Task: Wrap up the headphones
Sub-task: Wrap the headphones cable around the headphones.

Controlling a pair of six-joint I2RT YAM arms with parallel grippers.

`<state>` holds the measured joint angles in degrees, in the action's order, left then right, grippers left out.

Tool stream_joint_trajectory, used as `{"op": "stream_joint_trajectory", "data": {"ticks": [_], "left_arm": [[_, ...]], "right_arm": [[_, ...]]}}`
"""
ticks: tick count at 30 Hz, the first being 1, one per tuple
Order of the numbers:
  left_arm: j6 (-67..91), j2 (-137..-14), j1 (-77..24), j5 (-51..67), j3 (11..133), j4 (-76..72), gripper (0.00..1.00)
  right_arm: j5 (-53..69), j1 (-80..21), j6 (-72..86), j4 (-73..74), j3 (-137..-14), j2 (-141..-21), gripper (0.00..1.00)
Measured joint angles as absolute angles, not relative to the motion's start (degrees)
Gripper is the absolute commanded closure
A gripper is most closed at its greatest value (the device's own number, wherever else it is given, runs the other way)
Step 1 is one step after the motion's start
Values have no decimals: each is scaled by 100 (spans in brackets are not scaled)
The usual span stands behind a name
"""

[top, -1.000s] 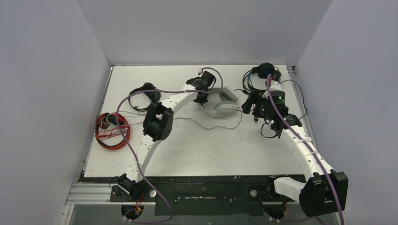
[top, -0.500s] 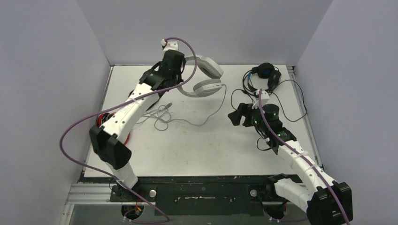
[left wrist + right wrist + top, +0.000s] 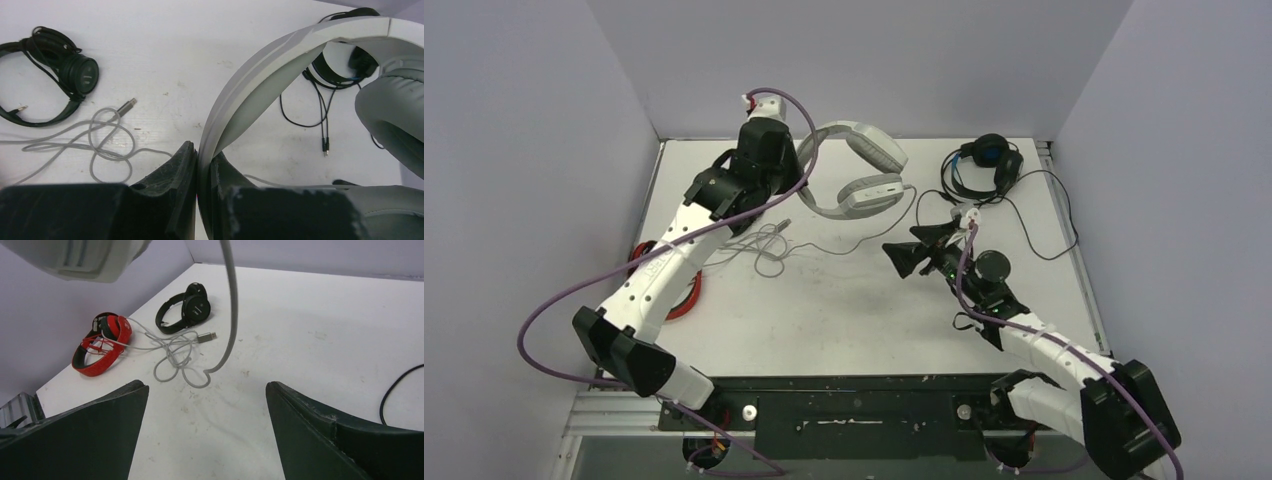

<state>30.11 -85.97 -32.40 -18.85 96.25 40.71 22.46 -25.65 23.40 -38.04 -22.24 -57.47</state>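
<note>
I hold white-grey headset [image 3: 865, 176] aloft, L gripper [image 3: 202, 156] clamped on its band [image 3: 260, 65]; R gripper [image 3: 206, 386] gaping, empty. Cable [image 3: 231, 300] hangs unwound: wrap barely started, I reckon.

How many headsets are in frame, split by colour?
white-grey headset: 1
red-and-black headset: 1
all-black headset: 1
black-and-blue headset: 1
Total: 4
</note>
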Motion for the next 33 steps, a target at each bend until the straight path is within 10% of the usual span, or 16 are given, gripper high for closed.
{"op": "stream_joint_trajectory", "data": {"ticks": [16, 33], "left_arm": [[3992, -7797, -2838, 211, 9542, 3940, 100], [4084, -7972, -2716, 681, 10189, 3970, 100]], "right_arm": [[2467, -2897, 2757, -7448, -2731, -8385, 20], [2639, -3538, 1463, -7199, -2241, -7907, 15]]}}
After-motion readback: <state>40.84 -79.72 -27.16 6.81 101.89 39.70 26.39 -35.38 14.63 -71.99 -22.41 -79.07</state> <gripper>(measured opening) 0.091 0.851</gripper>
